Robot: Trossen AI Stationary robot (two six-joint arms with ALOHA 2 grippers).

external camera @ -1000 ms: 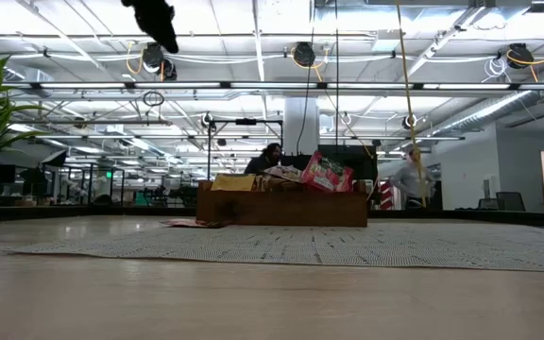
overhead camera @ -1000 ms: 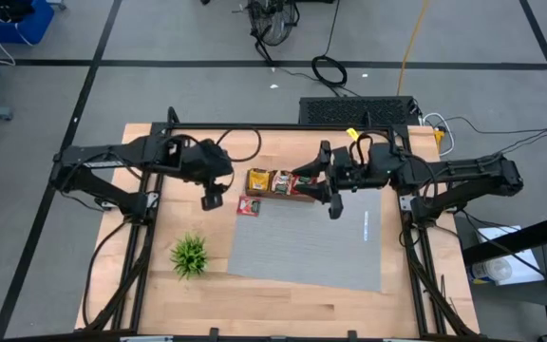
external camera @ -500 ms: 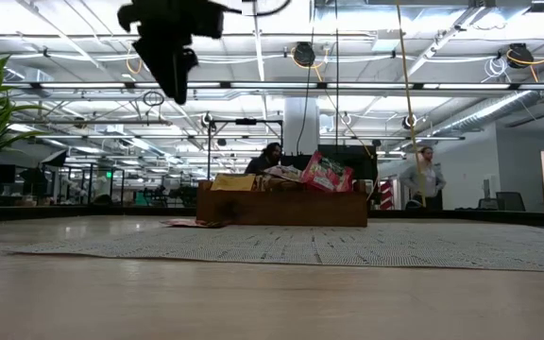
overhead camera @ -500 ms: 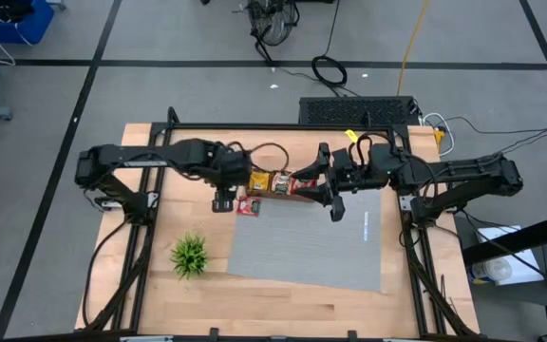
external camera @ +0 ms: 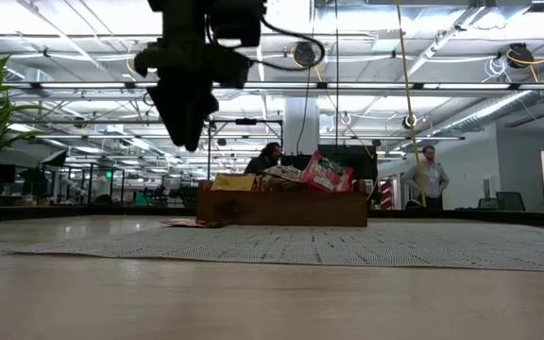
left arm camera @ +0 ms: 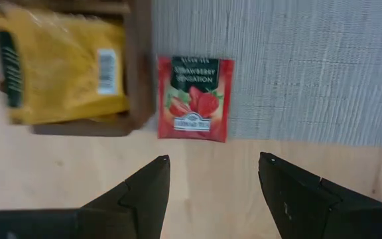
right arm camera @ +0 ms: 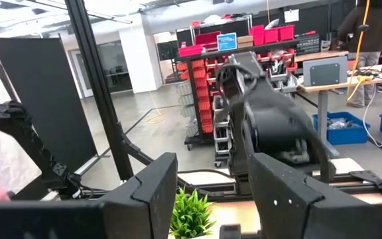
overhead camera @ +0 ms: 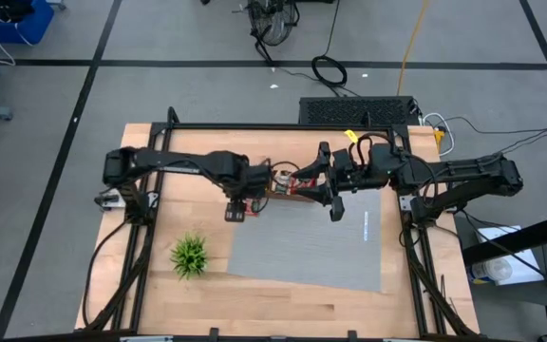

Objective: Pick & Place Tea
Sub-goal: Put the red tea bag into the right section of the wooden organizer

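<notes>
Currently the left gripper [left arm camera: 212,174] hovers above a red tea packet [left arm camera: 195,98], fingers [left arm camera: 144,192] spread wide and holding nothing. That packet lies flat, on the grey mat [left arm camera: 310,66], at its edge, touching the wooden tray [left arm camera: 138,73] that holds a yellow packet [left arm camera: 62,70]. Right gripper [overhead camera: 333,195] waits raised beside the tray's other end, fingers [right arm camera: 144,192] apart, empty.
</notes>
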